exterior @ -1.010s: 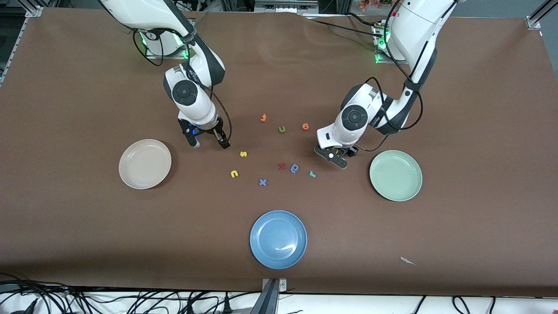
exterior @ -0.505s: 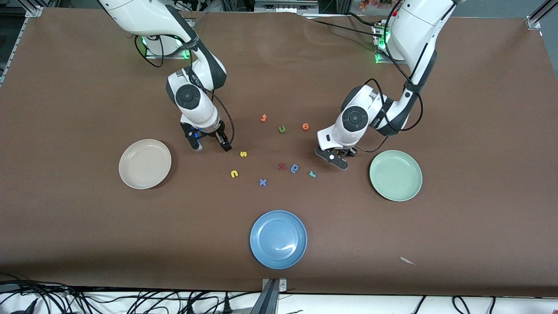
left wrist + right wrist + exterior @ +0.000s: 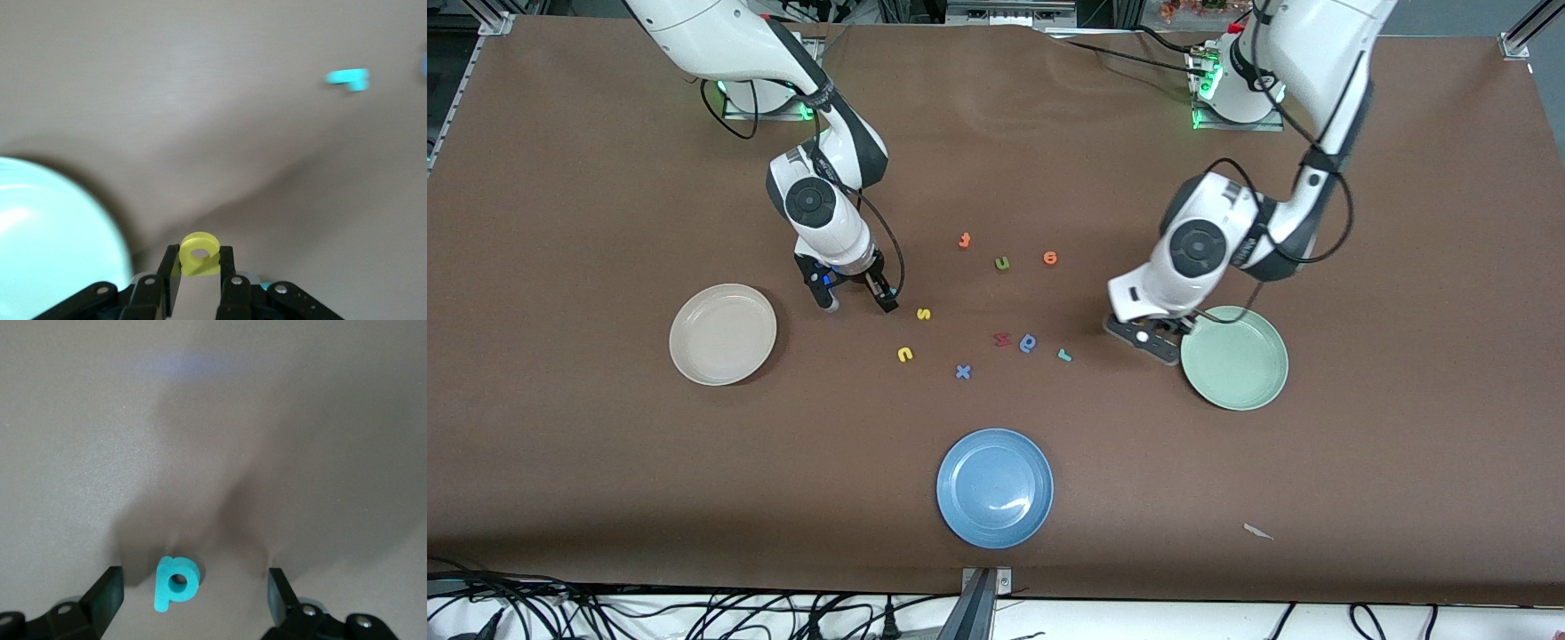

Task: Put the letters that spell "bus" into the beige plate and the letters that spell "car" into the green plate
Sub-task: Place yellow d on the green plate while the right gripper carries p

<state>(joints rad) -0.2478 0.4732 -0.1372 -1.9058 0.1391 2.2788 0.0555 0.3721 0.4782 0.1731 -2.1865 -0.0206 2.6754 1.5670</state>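
Note:
My left gripper is shut on the yellow "a" and hangs over the table just beside the rim of the green plate, which also fills a corner of the left wrist view as the green plate. The teal "r" lies a short way off toward the right arm's end. My right gripper stands open, low over the table, with the teal "b" lying flat between its fingers, untouched. The yellow "s" and yellow "u" lie close by. The beige plate holds nothing.
A blue plate sits nearest the front camera. Other loose letters lie mid-table: orange "t", olive "u", orange "e", a maroon letter, a darker blue letter and a blue "x".
The left gripper has shut on the yellow "a" and carried it toward the green plate. The right gripper has hardly shifted and stays open.

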